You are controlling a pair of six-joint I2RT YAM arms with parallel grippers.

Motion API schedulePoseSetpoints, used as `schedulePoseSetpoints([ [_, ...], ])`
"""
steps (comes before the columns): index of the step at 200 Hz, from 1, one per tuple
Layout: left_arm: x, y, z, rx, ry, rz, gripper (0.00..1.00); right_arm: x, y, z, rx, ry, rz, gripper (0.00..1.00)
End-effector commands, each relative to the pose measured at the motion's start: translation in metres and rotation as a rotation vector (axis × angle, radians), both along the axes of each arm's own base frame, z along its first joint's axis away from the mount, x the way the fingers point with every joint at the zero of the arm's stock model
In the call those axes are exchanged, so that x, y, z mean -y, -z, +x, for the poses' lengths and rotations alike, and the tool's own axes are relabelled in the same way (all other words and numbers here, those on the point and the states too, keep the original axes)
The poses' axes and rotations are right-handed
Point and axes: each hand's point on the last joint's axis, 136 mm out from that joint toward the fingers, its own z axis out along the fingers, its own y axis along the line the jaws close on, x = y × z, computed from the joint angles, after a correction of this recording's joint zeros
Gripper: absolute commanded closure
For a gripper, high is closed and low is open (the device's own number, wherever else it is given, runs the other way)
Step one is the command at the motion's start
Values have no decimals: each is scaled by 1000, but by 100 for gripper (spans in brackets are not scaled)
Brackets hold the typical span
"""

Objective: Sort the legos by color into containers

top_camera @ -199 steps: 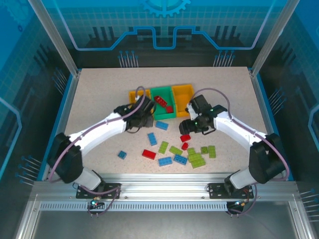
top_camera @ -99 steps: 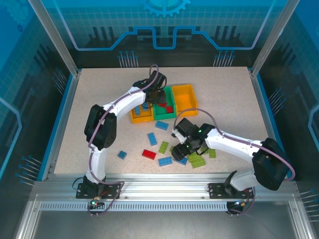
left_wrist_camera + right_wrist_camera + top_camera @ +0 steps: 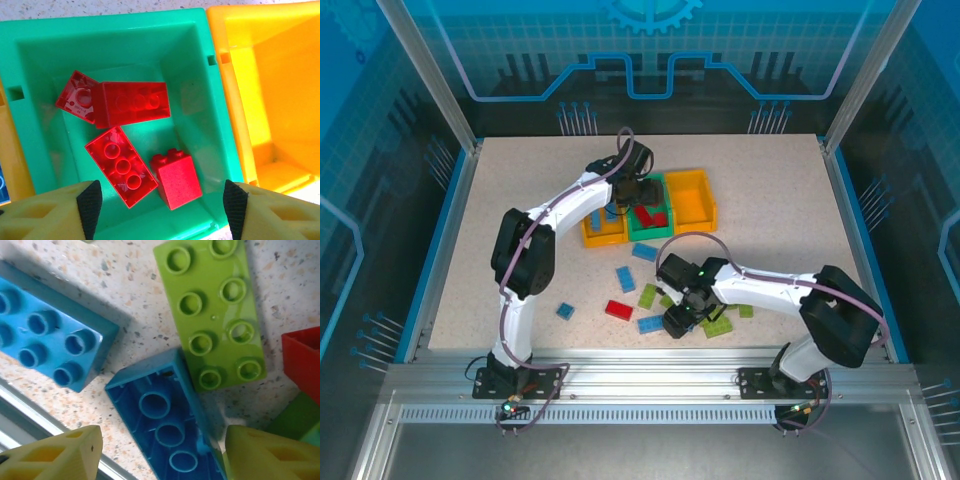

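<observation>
From above, the left claw (image 3: 638, 190) hangs over the green bin (image 3: 652, 236), the middle one of a row with two orange bins (image 3: 603, 237). The right claw (image 3: 682, 318) is low among loose bricks (image 3: 625, 279) in blue, red and lime near the table's front edge.

The left wrist view looks straight into the green bin. Four red bricks (image 3: 135, 102) lie on its floor, and the claw's fingers (image 3: 90, 202) are spread with nothing gripped.

The right wrist view gives detail that the overhead view is too small to show. The fingers (image 3: 55, 455) are spread either side of an upturned blue brick (image 3: 167, 425), with a gap on one side. A lime brick (image 3: 215, 315) lies studs-up just beside it.

The table (image 3: 520, 200) is pale and speckled. Aluminium posts and blue patterned panels stand around it.
</observation>
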Motion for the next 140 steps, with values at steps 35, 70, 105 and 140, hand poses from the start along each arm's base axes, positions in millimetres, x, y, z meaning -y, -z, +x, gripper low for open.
schedulePoseSetpoints([
  [35,-1,-82,-14,113,-22,-133,11,-1,7,-8,-11,-52,-89,43],
  [70,-19,-99,-30,132,-70,-170,1,-1,5,-4,15,-49,-119,56],
  [105,-49,-98,-53,145,-122,-150,1,-6,-16,4,71,-33,-82,66],
  [140,-77,-85,-86,131,-150,-85,1,-23,-56,18,130,-11,58,69],
])
